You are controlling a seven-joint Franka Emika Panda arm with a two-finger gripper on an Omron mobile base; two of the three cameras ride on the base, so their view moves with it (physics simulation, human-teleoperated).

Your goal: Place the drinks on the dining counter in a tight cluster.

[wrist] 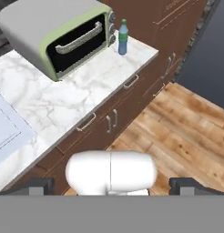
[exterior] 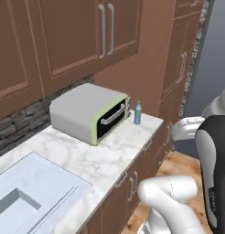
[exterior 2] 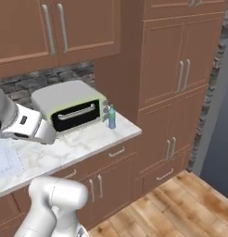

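Brown cabinets wrap this kitchen corner, and below them you have a marble worktop (exterior: 87,157) with a sink (exterior: 27,192) at its near left and a grey toaster oven (exterior: 89,112) with a green-rimmed front further along. Just beside the oven's right end, near the worktop's far corner, stands the small pale-blue bottle (exterior: 137,113), upright, with a green cap and a green band around its middle. No writing can be read on it, and none on the oven either.

Your gripper (wrist: 111,185) hangs well back from the worktop, over the wood floor in front of the lower drawers. Its two dark finger tips (wrist: 36,186) stand wide apart at the bottom of the hand view, with nothing between them.

As for progress, you should judge the job as barely begun for this bottle: it sits on the sink worktop, not on the dining counter, and is not yet held. You will need to reach in, take it and carry it across.
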